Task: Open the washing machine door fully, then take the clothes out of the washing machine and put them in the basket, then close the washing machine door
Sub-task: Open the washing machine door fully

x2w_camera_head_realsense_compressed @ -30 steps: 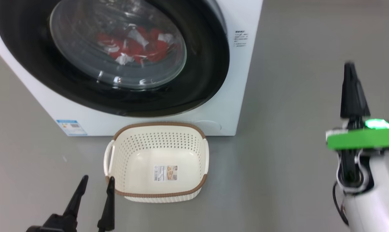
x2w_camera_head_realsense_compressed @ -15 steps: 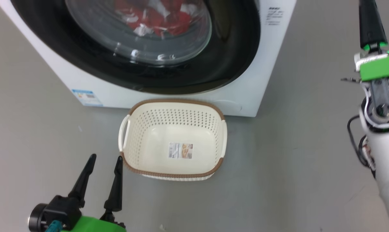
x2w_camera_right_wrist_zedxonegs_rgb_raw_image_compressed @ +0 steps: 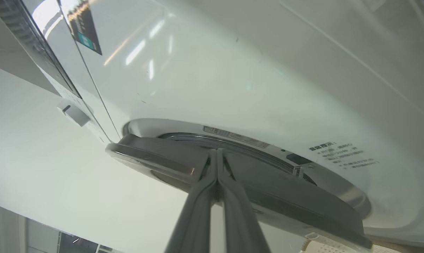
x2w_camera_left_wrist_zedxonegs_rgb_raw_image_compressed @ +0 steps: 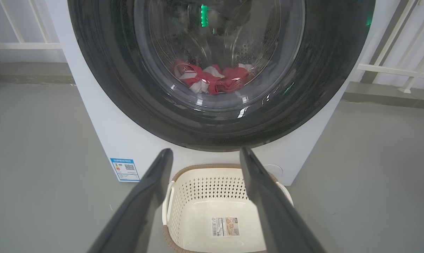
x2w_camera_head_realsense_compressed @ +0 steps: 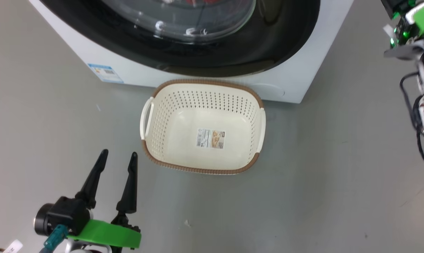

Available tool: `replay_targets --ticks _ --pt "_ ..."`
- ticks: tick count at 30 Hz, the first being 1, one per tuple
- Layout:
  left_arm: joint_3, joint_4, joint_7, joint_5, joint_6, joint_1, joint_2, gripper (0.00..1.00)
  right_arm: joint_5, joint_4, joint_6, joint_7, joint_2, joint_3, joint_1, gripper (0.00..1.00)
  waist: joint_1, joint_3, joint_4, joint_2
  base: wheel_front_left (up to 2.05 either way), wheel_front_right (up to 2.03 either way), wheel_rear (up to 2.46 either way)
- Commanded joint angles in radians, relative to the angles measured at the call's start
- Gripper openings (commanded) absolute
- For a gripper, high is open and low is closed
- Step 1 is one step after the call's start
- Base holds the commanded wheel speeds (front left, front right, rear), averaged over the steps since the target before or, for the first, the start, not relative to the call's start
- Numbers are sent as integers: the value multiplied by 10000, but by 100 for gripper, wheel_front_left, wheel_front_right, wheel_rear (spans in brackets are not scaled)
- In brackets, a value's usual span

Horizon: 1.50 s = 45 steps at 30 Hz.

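Your left gripper (x2w_camera_head_realsense_compressed: 119,153) sits at 7 o'clock in the head view. Its two dark fingers are spread wide apart with nothing between them, and it hangs over the grey floor (x2w_camera_head_realsense_compressed: 320,182). The basket (x2w_camera_head_realsense_compressed: 169,116) stands upright on the floor at the centre of that view, at 2 o'clock from the left gripper and near it but apart. A sticker (x2w_camera_head_realsense_compressed: 211,138) shows on its bottom.

The washing machine (x2w_camera_head_realsense_compressed: 320,52) takes up 12 o'clock, its white front just behind the basket's far rim. A small blue label (x2w_camera_head_realsense_compressed: 105,73) sits at 10 o'clock from the basket. The washing machine door (x2w_camera_head_realsense_compressed: 268,52) covers the opening with its glossy black ring and glass bowl. In the left wrist view, the clothes (x2w_camera_left_wrist_zedxonegs_rgb_raw_image_compressed: 212,79) lie red and white at the bottom of the drum behind the glass, at 12 o'clock from the basket.

Your right arm's wrist shows at 2 o'clock in the head view. In the right wrist view, the right gripper (x2w_camera_right_wrist_zedxonegs_rgb_raw_image_compressed: 216,154) has its fingers pressed together with nothing between them, tips at the door's outer edge, seen edge-on. You cannot tell whether they touch the door.
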Motion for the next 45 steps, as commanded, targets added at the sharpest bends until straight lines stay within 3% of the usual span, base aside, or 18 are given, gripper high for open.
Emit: replay_targets --ticks 1,13,30,45 --pt "269 -196 -120 -86 -44 -245 118 100 247 -125 65 274 29 88 -334 0 0 284 142 -1 0 0 0" --pt "196 -172 -120 -205 -57 -735 118 100 1283 1393 65 2960 24 464 -2044 0 0 1018 261 -1 0 0 0" --pt "162 -180 -120 -336 -65 -1130 118 100 1417 2109 65 3720 203 756 -2998 0 0 1573 287 -1 0 0 0" --pt "173 -81 -120 -274 -66 -824 118 100 1471 1360 65 4546 421 1236 -1382 0 0 702 40 -1 0 0 0"
